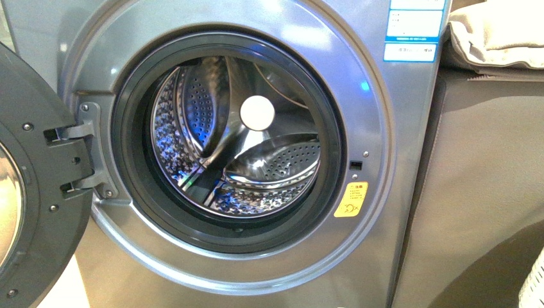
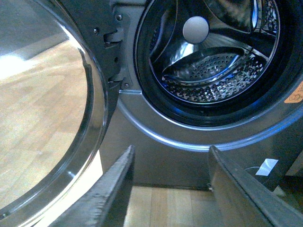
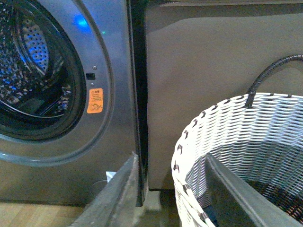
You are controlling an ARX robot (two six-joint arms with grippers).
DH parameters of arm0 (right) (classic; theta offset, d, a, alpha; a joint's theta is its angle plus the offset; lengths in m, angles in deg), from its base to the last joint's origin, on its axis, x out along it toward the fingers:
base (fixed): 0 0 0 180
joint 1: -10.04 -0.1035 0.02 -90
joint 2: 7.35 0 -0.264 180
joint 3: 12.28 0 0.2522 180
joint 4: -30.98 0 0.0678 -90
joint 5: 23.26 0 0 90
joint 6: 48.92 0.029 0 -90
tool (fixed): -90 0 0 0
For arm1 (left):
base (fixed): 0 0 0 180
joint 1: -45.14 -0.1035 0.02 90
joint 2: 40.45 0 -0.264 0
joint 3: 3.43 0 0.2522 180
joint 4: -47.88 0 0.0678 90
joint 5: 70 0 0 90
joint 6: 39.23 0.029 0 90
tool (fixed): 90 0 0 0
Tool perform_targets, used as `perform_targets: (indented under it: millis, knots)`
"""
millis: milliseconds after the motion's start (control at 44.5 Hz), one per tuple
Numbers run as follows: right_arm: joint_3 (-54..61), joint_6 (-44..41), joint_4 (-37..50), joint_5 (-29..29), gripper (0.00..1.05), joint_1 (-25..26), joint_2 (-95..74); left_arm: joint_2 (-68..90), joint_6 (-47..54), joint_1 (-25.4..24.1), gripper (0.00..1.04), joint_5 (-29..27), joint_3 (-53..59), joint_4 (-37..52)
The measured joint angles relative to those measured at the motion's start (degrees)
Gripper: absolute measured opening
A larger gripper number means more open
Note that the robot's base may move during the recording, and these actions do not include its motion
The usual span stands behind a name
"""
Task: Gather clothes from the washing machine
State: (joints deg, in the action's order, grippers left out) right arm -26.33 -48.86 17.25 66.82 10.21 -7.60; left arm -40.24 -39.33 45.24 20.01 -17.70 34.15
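The washing machine (image 1: 410, 212) is standing with its porthole door (image 1: 29, 192) swung wide on the hinge (image 1: 74, 160), and the perforated steel drum (image 1: 237, 138) is gleaming inside the dark rubber seal, showing only bare metal and a pale round hub (image 1: 257, 113). A yellow-orange sticker (image 1: 351, 199) is sitting just beside the opening, with a warning heading and a crossed symbol, but the print is too small to read; a white and blue label (image 1: 414, 29) at the top corner is carrying lines of text that are equally illegible. A small blue light (image 1: 364, 85) is glowing on the front panel. In the left wrist view the left gripper (image 2: 170, 189) is hovering low in front of the machine, below the drum opening, its fingers (image 2: 113, 189) spread wide and holding nothing. In the right wrist view the right gripper (image 3: 170, 194) is also standing open and empty, one finger reaching over the rim of the white woven basket (image 3: 246, 132) with its dark handle (image 3: 272, 71). The basket is standing beside the machine, against a brown fabric-covered surface (image 3: 213, 56). Something dark is lying at the basket's bottom (image 3: 284, 198), though whether that is the garment I cannot tell.
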Motion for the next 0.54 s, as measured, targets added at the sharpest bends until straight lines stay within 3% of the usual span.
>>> perform_targets:
  millis: [202, 270, 540]
  knots:
    - [0.0, 0.0, 0.0, 0.0, 0.85, 0.0, 0.0, 0.0, 0.0, 0.0, 0.95, 0.0, 0.0, 0.0]
    - [0.0, 0.0, 0.0, 0.0, 0.98, 0.0, 0.0, 0.0, 0.0, 0.0, 0.99, 0.0, 0.0, 0.0]
    - [0.0, 0.0, 0.0, 0.0, 0.97, 0.0, 0.0, 0.0, 0.0, 0.0, 0.98, 0.0, 0.0, 0.0]
